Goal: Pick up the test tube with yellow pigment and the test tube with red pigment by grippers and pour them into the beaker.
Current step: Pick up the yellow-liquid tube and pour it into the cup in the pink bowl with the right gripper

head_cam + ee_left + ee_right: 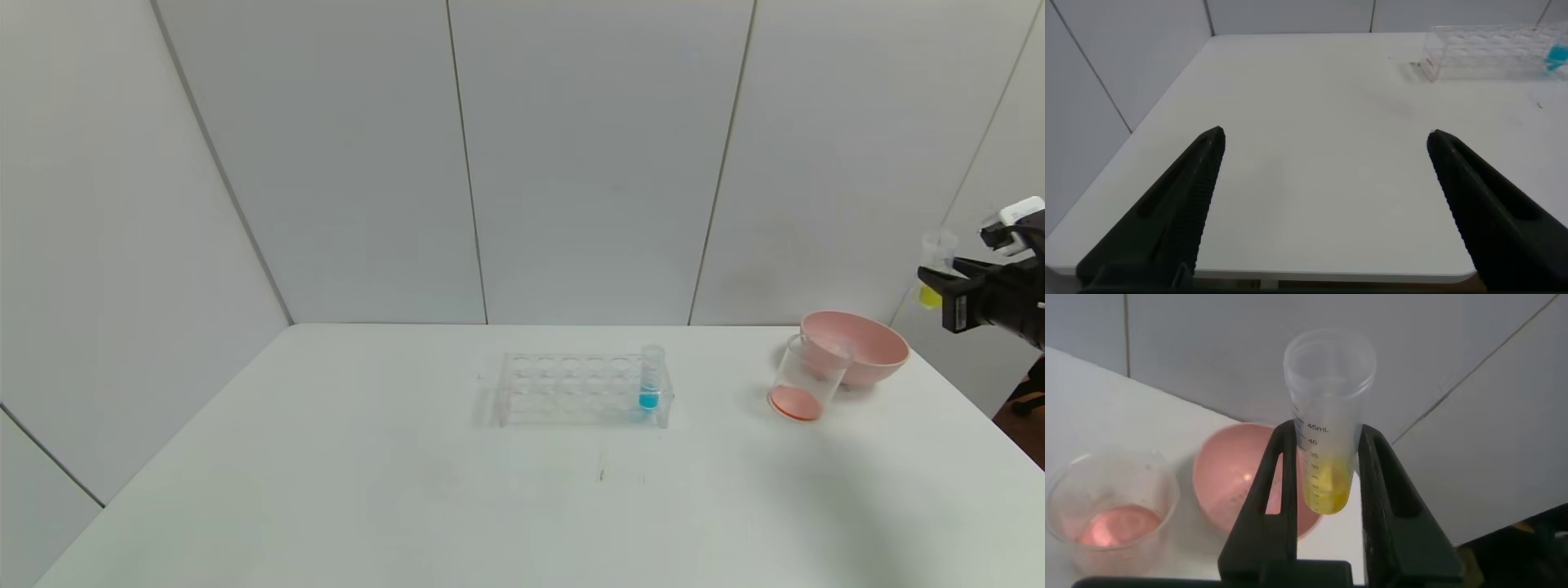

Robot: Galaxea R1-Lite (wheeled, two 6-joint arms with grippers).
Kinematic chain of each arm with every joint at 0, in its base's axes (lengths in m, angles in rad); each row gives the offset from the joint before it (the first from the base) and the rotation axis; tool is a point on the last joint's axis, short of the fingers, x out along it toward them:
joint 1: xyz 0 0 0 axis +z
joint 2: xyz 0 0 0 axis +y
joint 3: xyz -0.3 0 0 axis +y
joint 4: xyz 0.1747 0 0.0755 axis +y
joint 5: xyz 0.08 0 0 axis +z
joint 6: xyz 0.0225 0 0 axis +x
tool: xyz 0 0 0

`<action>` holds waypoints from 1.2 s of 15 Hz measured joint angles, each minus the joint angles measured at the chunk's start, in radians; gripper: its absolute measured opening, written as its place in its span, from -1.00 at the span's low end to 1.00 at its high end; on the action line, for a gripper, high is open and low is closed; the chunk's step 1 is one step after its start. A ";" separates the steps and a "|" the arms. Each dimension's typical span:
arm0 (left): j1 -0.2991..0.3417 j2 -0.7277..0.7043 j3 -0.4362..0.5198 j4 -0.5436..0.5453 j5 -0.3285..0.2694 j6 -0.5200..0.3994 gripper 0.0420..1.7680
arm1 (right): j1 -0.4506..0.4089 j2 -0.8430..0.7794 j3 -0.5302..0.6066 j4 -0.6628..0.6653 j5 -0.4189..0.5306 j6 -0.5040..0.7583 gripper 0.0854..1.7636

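Red's already sitting in the clear cylindrical beaker [804, 382] on the white counter [408, 490] — right claw [1323, 469] clenched on the upright clear yellow-pigment test tube [1325, 425], beaker below it, pour still left.

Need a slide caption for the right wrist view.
Right tool grips the yellow-pigment test tube upright above the pink bowl, beside the beaker holding red liquid.

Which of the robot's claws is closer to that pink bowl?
The right. The right gripper, shut on the test tube with yellow pigment, hangs just above and beyond the pink bowl. The left gripper hovers open near the table's opposite edge.
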 joint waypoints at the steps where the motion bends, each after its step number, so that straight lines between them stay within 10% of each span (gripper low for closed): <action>1: 0.000 0.000 0.000 0.000 0.000 0.000 1.00 | -0.012 0.009 0.000 0.000 0.006 -0.060 -0.49; 18: 0.000 0.000 0.000 0.000 0.000 0.000 1.00 | 0.014 0.149 0.066 -0.276 0.110 -0.692 -0.49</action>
